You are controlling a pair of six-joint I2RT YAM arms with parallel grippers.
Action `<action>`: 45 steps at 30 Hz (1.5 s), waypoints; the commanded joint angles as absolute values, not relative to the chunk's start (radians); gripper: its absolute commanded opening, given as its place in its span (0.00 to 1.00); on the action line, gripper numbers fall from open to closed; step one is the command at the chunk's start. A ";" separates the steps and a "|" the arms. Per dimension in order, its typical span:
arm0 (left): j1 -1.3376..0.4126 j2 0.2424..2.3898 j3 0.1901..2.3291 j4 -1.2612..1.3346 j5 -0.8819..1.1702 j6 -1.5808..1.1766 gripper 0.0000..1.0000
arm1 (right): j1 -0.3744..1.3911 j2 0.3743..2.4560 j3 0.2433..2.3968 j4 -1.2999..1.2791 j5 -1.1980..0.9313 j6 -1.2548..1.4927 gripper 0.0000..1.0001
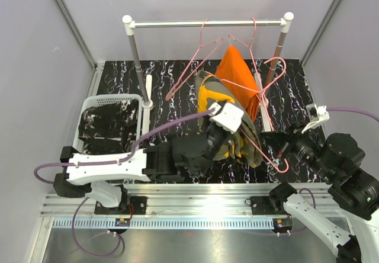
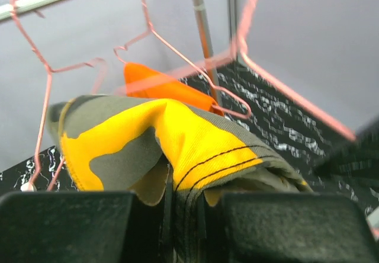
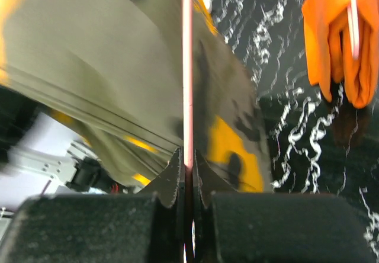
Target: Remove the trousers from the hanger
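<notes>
Your left arm stretches high toward the rail, its gripper pinching a fold of the trousers. They hang bunched below the rail's middle, with the pink hanger running across them. Your right gripper angles in from the rail's right end, jaws pressed on the hanger's wire.

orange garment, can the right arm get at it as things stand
Probably not yet: the right gripper is shut on the pink hanger wire and must let go first. The orange garment hangs just beyond.
</notes>
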State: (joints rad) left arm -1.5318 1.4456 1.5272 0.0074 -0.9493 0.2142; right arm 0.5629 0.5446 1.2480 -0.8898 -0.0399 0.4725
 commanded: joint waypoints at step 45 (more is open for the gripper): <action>-0.500 0.997 1.448 -0.343 -1.276 0.471 0.00 | 0.560 0.440 1.230 -0.842 -0.026 0.342 0.00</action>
